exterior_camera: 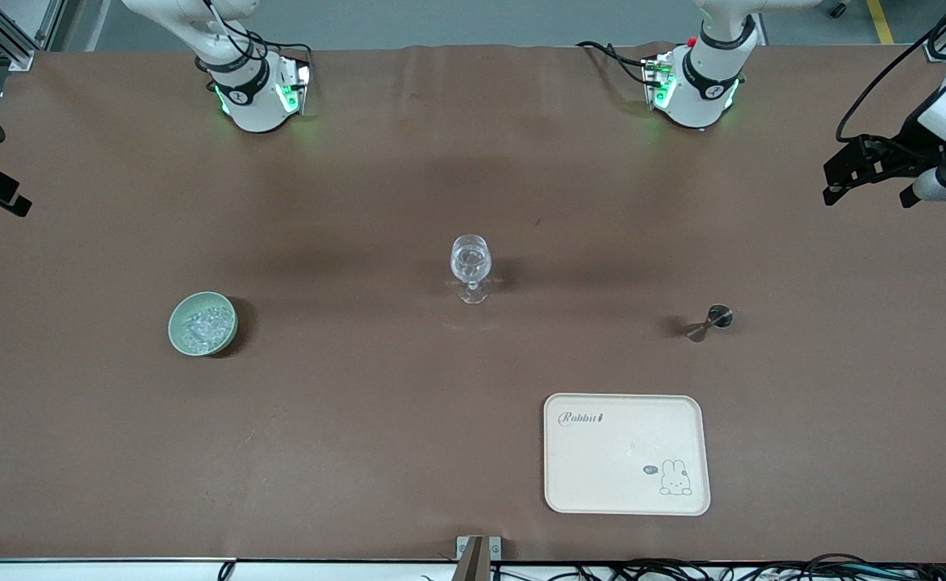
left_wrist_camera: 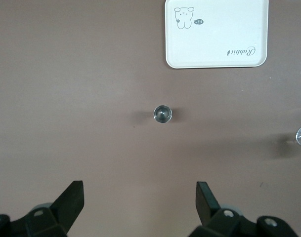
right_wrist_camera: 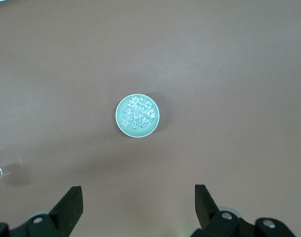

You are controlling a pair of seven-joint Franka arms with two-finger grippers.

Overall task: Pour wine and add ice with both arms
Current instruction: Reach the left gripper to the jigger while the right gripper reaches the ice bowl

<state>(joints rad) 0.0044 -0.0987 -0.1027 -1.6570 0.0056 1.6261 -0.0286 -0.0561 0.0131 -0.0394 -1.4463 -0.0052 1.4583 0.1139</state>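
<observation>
A: Where is the ice [right_wrist_camera: 137,115]?

B: It lies as a heap of small clear chunks in the pale green bowl [exterior_camera: 179,332], which stands on the brown table [exterior_camera: 360,420] toward the right arm's end.

A: And the right gripper [right_wrist_camera: 138,202]?

B: It hangs high over the table with the bowl below it. Its 2 black fingers [right_wrist_camera: 71,203] stand wide apart and hold nothing.

A: The left gripper [left_wrist_camera: 139,200]?

B: Same posture, jaws spread and empty, over the left arm's end of the table. Below it stands a small metal jigger [left_wrist_camera: 162,114], upright.

A: What else is on the table?

B: 1 clear stemmed glass [exterior_camera: 470,266] stands upright near the middle, between the bowl and the jigger, a little farther from the front camera than both. A cream tray [exterior_camera: 594,484] with a rabbit drawing lies nearer the front camera than the jigger, well apart from it

A: Do the arms touch anything?

B: No, both arms rise from their bases out of the front view, and neither gripper touches a thing
</observation>
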